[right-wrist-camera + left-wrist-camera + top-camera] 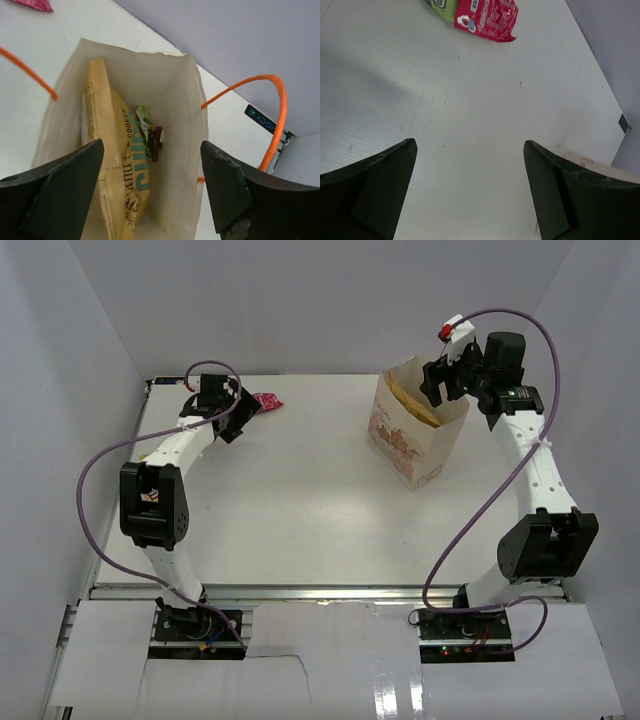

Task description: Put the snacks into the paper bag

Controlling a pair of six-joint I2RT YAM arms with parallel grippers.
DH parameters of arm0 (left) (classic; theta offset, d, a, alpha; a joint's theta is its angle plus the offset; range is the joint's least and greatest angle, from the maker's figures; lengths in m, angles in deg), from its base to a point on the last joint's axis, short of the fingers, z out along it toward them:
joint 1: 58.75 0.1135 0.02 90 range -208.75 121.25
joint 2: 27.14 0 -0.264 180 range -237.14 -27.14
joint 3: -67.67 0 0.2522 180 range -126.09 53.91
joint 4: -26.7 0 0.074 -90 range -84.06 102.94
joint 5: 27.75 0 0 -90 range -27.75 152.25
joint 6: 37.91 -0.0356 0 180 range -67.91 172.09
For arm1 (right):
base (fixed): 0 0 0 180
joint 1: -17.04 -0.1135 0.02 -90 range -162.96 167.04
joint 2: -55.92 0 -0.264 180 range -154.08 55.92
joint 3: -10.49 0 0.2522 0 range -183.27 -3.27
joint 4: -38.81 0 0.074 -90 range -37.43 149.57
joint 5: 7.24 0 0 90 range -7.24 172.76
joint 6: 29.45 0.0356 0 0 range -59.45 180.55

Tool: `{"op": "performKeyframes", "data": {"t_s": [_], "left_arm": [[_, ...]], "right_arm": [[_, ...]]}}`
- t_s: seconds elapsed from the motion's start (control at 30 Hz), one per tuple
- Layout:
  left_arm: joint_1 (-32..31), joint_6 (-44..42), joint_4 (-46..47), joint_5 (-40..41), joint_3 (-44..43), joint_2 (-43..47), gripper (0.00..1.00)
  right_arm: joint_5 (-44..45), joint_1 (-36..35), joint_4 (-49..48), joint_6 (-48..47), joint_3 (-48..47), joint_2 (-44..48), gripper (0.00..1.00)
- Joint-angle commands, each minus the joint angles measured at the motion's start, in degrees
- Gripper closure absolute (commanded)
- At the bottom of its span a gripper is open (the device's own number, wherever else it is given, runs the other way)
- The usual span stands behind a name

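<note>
- Snacks split between three spots: some inside the paper bag, some on the worktop at about 11 o'clock in the top view, and one at the worktop's left edge, partly behind the left arm.
- Right end effector has its fingers spread wide with nothing between them. It hangs over the bag's open mouth, pointing down into it.
- Seen through that gap, the tan chip bag stands on edge against the bag wall at 9 o'clock in the wrist view.
- Beside the chip bag, toward 3 o'clock, a small green packet sits with a dark brown packet just below it. They touch or overlap; I cannot tell which.
- Paper bag stands at about 2 o'clock on the worktop, its orange cord handles falling outward.
- Left end effector is also spread and empty, held above bare worktop at the far left.
- Ahead of it at 12 o'clock lies a pink-red packet, flat on the worktop.
- A yellow-green packet lies at the pink-red one's 9 o'clock side, edges meeting, cut off by the frame.
- Both packets lie well apart from the paper bag.
</note>
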Motion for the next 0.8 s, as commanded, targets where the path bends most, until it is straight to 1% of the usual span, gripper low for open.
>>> {"op": "performKeyframes", "data": {"t_s": [0.0,0.03,0.07,0.1,0.17,0.2,0.27,0.3,0.37,0.4,0.47,0.5,0.53,0.63,0.7,0.77], "left_arm": [[0.41,5.19,-4.96,4.97,-7.29,-4.49,0.02],[0.32,5.8,-5.49,5.67,-8.96,-6.18,0.03],[0.32,6.33,-6.72,7.07,-12.37,-7.76,0.03],[0.32,7.03,-7.17,7.69,-13.97,-10.91,0.04],[0.32,9.57,-7.17,8.57,-16.52,-14.0,0.04],[0.58,10.89,-7.08,8.49,-18.62,-15.41,0.03],[0.94,16.24,-5.6,8.31,-19.69,-18.58,0.03],[1.02,17.57,-4.81,9.09,-19.87,-19.19,0.03],[1.03,18.55,-1.92,11.03,-19.96,-19.73,0.02],[1.11,17.68,-1.2,13.39,-20.74,-19.99,0.02],[1.11,14.01,-0.23,15.6,-22.32,-20.51,0.02],[1.11,9.29,0.38,16.65,-23.03,-20.87,0.02],[1.2,6.98,0.48,18.31,-24.17,-21.04,0.02],[1.2,1.17,-0.22,21.22,-25.23,-22.18,0.02],[1.29,-0.86,-0.58,22.11,-25.58,-23.5,0.02],[1.29,-4.2,-1.19,23.16,-27.6,-25.78,0.02]], "right_arm": [[-5.68,1.11,0.42,2.03,0.67,7.3,0.14],[-10.14,1.9,1.55,1.86,1.47,8.35,0.13],[-12.18,2.17,2.17,0.64,3.65,10.89,0.12],[-14.29,2.26,2.7,0.02,5.06,12.22,0.12],[-19.38,2.34,3.93,-1.65,8.49,16.07,0.11],[-20.45,2.34,3.93,-2.09,12.42,17.49,0.11],[-22.13,2.34,4.02,-3.49,16.13,21.01,0.11],[-21.96,2.34,4.02,-3.59,18.94,21.98,0.11],[-21.52,2.34,4.89,-3.76,20.89,24.0,0.1],[-21.43,2.52,5.25,-4.11,22.46,24.71,0.1],[-21.17,2.52,5.52,-4.47,24.05,26.73,0.1],[-20.99,2.61,5.43,-4.47,24.84,27.34,0.1],[-20.82,2.61,5.43,-4.38,26.07,28.13,0.1],[-20.55,2.61,5.43,-3.51,27.22,28.75,0.1],[-20.46,2.61,5.17,-3.07,27.31,28.76,0.1],[-20.03,2.61,5.25,-2.19,26.79,28.49,0.1]]}}
